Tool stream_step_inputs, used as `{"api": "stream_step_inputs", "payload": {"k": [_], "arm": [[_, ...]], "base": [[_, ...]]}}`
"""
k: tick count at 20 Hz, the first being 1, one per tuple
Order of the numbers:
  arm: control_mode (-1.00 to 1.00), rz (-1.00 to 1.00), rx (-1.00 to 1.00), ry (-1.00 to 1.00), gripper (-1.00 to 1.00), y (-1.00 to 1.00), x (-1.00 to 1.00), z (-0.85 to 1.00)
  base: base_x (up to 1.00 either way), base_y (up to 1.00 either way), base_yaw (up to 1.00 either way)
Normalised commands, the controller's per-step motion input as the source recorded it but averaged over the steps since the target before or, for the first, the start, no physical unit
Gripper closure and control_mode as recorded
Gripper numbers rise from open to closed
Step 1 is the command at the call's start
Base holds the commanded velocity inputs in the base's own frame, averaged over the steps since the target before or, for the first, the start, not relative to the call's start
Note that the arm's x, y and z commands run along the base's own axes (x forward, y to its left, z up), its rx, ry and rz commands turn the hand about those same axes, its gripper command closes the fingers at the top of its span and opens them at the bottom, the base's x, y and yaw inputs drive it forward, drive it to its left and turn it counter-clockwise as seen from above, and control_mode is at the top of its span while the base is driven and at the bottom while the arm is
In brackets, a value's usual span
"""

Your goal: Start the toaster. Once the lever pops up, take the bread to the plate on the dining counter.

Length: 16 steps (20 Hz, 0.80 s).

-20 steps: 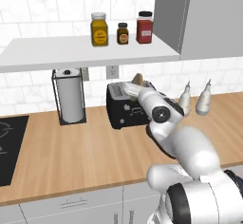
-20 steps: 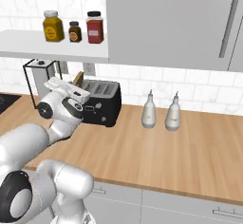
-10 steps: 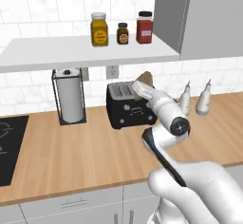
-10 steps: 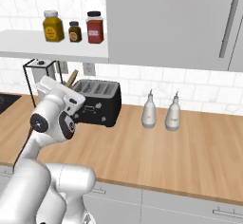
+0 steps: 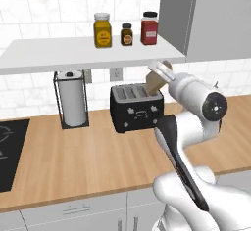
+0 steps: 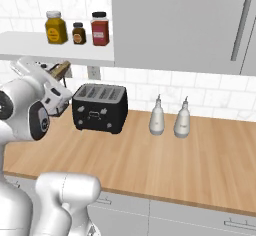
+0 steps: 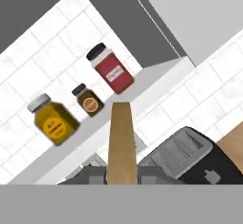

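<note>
The gripper (image 5: 158,73) is up in the air above the right end of the toaster (image 5: 136,107), clamped on the bread (image 5: 157,80), which sticks out tan and edge-on past the fingers. From the hand camera the bread (image 7: 118,143) rises straight up the middle, held at its lower end between the two jaws, with the toaster (image 7: 192,159) below and to the right, its slots open to view. The slice is clear of the slots, lifted well off the toaster top and just under the front edge of the shelf (image 5: 88,54).

The toaster sits toward the back of the worktop (image 5: 88,159), near the tiled wall, white knobs facing front. Left of it along the back edge stands a paper towel roll (image 5: 72,103) in its holder. From the right side, two pale bottles (image 6: 170,118) stand side by side by the wall, right of the toaster (image 6: 99,107). On the shelf: a yellow jar (image 5: 102,30), a small dark jar (image 5: 127,34) and a red jar (image 5: 149,28) in a row.
</note>
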Motion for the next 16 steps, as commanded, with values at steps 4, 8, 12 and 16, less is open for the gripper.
{"api": "stream_step_inputs", "payload": {"k": [4,8,12,16], "arm": [[-1.0,-0.09,0.02,0.35,1.0,0.0,-0.79,0.41],[-1.0,-0.09,0.01,0.5,1.0,0.0,-0.55,0.12],[-1.0,-0.06,0.01,0.54,1.0,-0.01,-0.38,0.01],[-1.0,-0.01,0.0,0.38,1.0,-0.16,-0.25,-0.29]], "base": [[0.0,0.0,0.0],[0.0,0.0,0.0],[0.0,0.0,0.0],[0.0,0.0,0.0]]}}
